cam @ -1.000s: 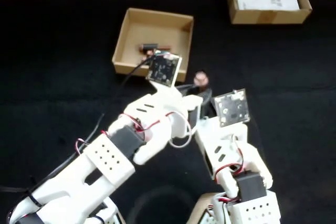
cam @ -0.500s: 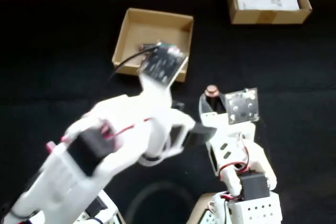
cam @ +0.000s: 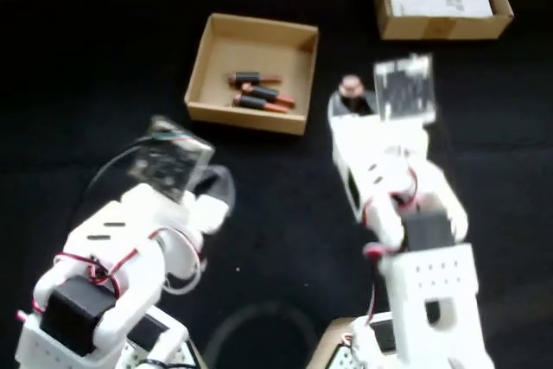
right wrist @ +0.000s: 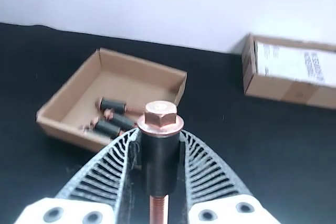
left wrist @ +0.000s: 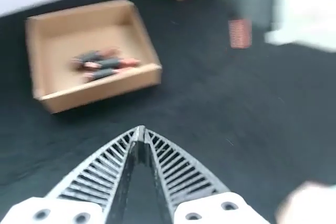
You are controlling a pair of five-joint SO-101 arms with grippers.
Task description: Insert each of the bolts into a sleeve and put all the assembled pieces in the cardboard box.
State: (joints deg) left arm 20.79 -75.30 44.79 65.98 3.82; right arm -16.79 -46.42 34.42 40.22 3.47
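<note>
The right claw (right wrist: 159, 139) pinches 1 bolt (right wrist: 160, 120) in its sleeve (right wrist: 159, 166), up near the box (cam: 218, 47) holding 3 pieces (cam: 259, 92). Let go too soon, it could bounce off the rim. The left claw (left wrist: 140, 135) is pressed together, empty.

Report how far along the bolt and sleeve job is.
Done: three assembled pieces lie in the cardboard box. In hand: the right arm's jaws are shut on a sleeve with a bolt through it. Left: that piece must go into the box. The left arm's jaws are shut and empty.
</note>
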